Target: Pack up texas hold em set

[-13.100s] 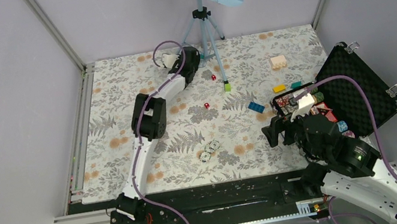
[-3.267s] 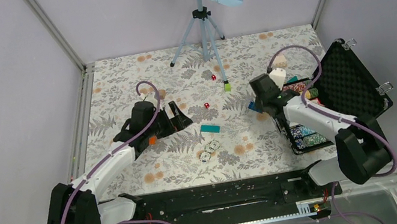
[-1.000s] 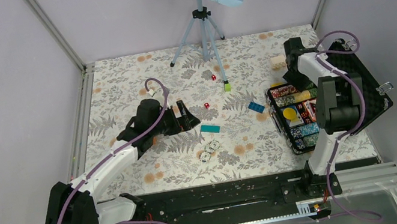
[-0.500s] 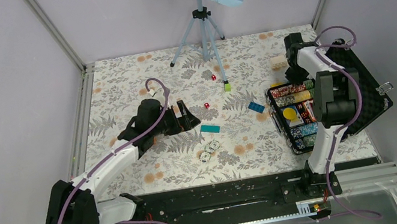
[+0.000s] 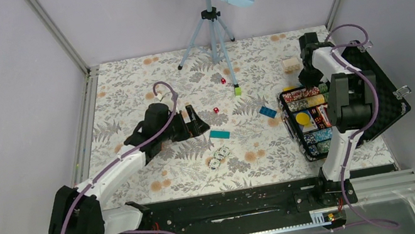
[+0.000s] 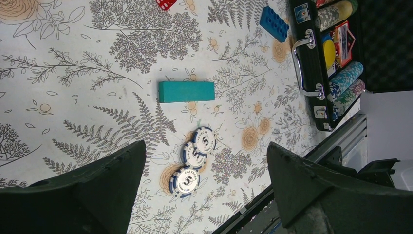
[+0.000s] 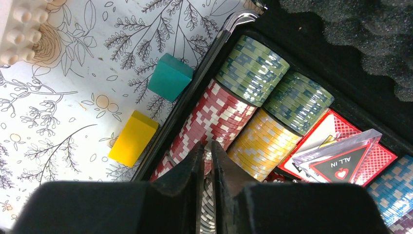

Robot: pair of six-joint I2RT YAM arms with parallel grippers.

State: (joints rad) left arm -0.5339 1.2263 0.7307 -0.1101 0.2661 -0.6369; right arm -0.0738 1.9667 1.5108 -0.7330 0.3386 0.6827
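Observation:
The black case (image 5: 378,88) of the texas hold em set lies open at the right, foam lid (image 7: 360,39) back, with rows of chips (image 5: 310,119) in its tray. My right gripper (image 7: 207,146) hangs over the red chip row (image 7: 214,117) at the case's far end, its jaws closed to a thin slit with nothing between them. Three white-and-blue chips (image 6: 195,156) lie loose on the floral cloth. My left gripper (image 6: 205,151) hovers wide open above them and holds nothing. Two red dice (image 5: 216,110) sit further back.
A teal block (image 6: 186,91) lies beside the loose chips, and a blue brick (image 5: 267,112) near the case handle (image 6: 307,63). Yellow (image 7: 133,138) and teal (image 7: 169,77) blocks touch the case's far wall. A cream brick (image 5: 290,64) and a tripod (image 5: 212,27) stand behind.
My right gripper's jaws have closed from wide open to nearly touching, and the arm has shifted slightly at the case's far end. The left arm has risen and opened wide.

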